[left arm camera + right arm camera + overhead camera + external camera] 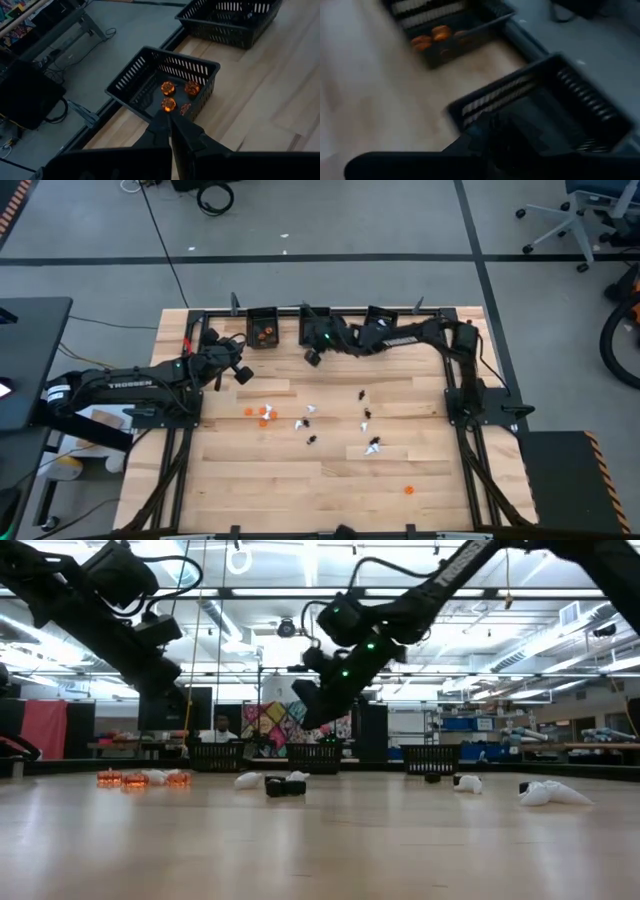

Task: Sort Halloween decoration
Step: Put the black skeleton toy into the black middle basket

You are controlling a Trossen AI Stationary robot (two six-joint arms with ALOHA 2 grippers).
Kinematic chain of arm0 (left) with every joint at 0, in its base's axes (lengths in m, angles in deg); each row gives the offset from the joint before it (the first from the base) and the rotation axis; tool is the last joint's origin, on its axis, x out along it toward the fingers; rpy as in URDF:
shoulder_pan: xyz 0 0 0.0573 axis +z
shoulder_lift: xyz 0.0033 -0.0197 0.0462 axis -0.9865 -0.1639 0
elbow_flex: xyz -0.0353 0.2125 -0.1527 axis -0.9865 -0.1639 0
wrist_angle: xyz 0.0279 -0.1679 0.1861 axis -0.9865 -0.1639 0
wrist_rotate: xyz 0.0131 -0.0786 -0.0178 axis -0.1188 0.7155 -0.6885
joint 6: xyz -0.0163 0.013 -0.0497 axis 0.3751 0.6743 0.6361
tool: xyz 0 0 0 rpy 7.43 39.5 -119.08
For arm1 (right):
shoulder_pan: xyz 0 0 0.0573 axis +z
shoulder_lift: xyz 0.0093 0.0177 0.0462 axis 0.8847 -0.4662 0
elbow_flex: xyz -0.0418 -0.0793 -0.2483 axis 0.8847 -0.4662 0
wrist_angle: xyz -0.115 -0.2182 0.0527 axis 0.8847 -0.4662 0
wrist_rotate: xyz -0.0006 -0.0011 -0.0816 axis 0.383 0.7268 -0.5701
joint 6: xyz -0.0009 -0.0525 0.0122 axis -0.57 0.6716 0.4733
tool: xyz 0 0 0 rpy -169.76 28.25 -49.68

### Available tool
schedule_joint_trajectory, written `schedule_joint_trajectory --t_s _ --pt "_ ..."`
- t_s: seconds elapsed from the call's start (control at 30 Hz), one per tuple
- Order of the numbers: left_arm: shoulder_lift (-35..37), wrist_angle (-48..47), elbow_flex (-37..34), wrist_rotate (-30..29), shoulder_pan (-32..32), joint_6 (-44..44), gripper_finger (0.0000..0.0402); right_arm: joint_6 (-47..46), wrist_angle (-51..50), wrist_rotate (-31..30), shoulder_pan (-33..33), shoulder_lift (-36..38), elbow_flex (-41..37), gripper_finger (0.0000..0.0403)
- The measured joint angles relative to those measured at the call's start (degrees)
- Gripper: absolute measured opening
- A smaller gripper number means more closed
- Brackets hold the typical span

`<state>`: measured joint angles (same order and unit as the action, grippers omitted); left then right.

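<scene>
While most of the Halloween decoration is lying scattered across the middle of the table, the sorting is only partly under way. Taking the middle black bin as the landmark, the bin to its left is already holding a few orange trinkets, and the third bin is sitting to its right; what that third one is holding cannot be made out. Left on the table are orange pieces, white pieces and black pieces, all well in front of the middle bin, plus a lone orange one far toward the near edge. The right pincer is hovering just in front of the middle bin, nearly closed; whether it is carrying a trinket cannot be told. The left pincer is waiting with fingers pressed together, empty, off to the left and in front of the middle bin. Judging by this, most of the work is remaining.
</scene>
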<state>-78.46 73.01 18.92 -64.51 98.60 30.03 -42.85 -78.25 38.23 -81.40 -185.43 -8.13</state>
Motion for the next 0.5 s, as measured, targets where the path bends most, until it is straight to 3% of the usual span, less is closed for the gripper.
schedule_joint_trajectory --t_s 0.17,0.5 --pt "-0.15 -0.26 0.0 -0.02 -0.01 0.02 0.0 -1.01 -2.47 2.26 -2.42 -2.94 5.98 0.0073" --pt "-0.34 -1.58 0.0 1.23 -0.01 0.65 0.0 -1.1 -6.67 5.95 -3.34 -1.6 6.59 0.0141"
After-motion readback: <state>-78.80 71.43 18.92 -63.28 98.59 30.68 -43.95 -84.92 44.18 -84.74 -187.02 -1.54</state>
